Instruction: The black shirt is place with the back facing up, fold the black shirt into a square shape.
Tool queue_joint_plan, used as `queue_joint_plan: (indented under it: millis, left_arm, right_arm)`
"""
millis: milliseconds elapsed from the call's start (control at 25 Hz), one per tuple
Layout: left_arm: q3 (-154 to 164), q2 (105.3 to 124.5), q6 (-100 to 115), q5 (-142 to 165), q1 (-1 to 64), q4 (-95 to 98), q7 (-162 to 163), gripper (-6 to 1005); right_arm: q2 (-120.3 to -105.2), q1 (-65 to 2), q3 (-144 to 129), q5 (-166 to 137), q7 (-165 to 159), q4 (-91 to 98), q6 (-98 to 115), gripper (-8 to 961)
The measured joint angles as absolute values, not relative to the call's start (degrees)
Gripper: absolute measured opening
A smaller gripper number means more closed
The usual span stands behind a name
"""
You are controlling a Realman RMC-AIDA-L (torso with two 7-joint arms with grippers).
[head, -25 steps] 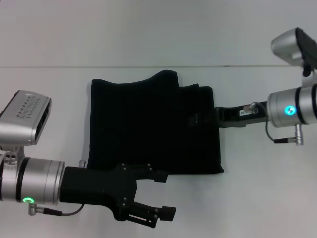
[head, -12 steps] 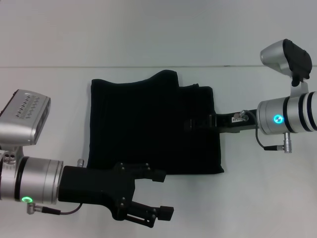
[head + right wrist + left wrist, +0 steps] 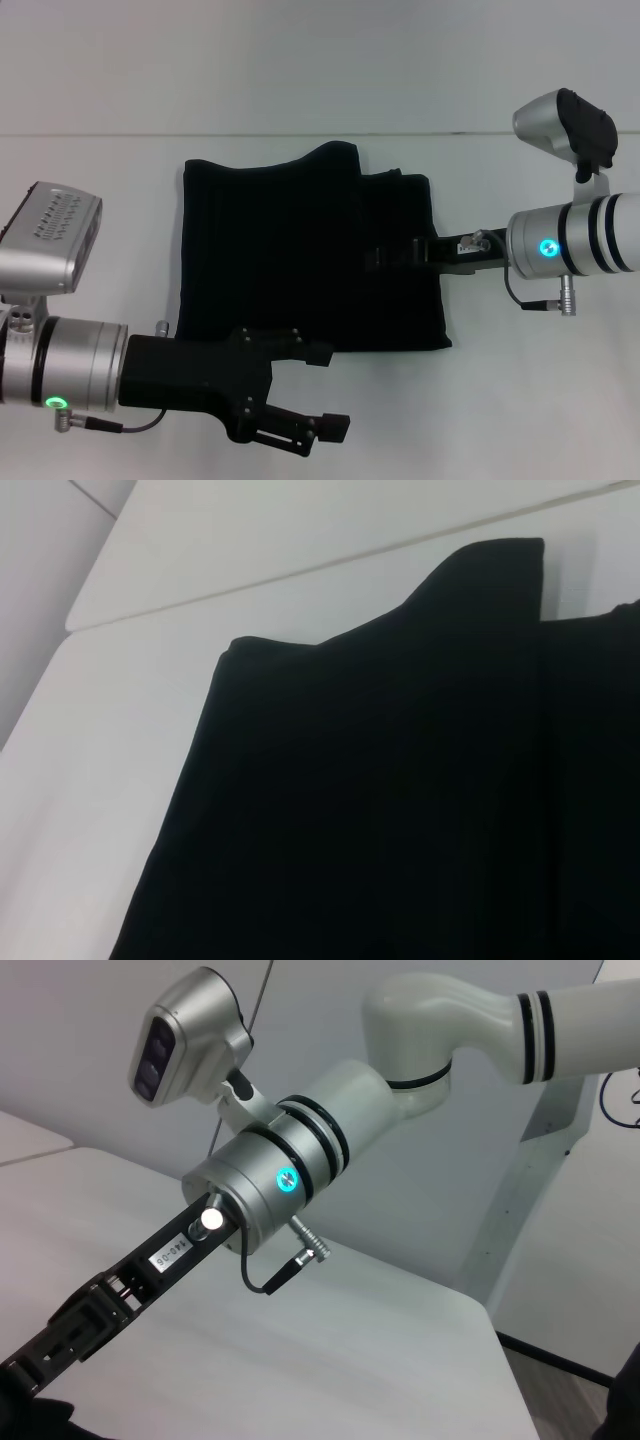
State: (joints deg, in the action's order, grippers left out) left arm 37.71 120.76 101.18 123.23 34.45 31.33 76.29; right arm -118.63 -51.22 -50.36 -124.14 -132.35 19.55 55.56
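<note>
Right gripper: has slid further in over the shirt; grip state cannot be told.
Left gripper: parked near, fingers spread.
Black shirt: folded, roughly square, unmoved.

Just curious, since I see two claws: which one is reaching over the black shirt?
The right claw. It stretches in from the side over the black shirt; the left claw sits off the cloth, past its near edge, over bare table.

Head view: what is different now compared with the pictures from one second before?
The right gripper has pushed further in over the black shirt, toward the robot's left, and its wrist followed. Nothing was visibly grasped or released. The shirt keeps its folded outline on the table, and the left gripper stays parked at the near edge.
</note>
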Motion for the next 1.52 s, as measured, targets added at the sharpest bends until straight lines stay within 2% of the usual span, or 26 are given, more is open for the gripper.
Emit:
queue_joint_plan:
  millis: [200,840,960,1280,1520]
  left_arm:
    - [37.71,120.76,100.63,123.22,34.46,31.25,76.29,948]
    - [37.70,120.78,100.56,123.22,34.45,31.21,76.29,949]
    - [37.70,120.93,100.19,123.22,34.45,31.13,76.28,949]
    - [37.70,121.16,99.66,123.22,34.23,31.03,76.29,948]
    - [37.70,121.24,99.31,123.22,34.14,30.93,76.29,948]
  right_arm:
    - [-118.94,-51.24,-50.08,-123.74,-132.20,19.62,55.26,753]
    - [-119.16,-49.83,-49.68,-122.21,-131.72,19.86,54.49,61]
    - [-119.16,-49.60,-49.68,-122.23,-131.83,19.86,54.37,31]
    - [-119.05,-48.98,-49.80,-122.21,-131.40,20.24,55.11,161]
    - [-118.43,-48.95,-49.60,-122.18,-131.93,20.45,57.48,283]
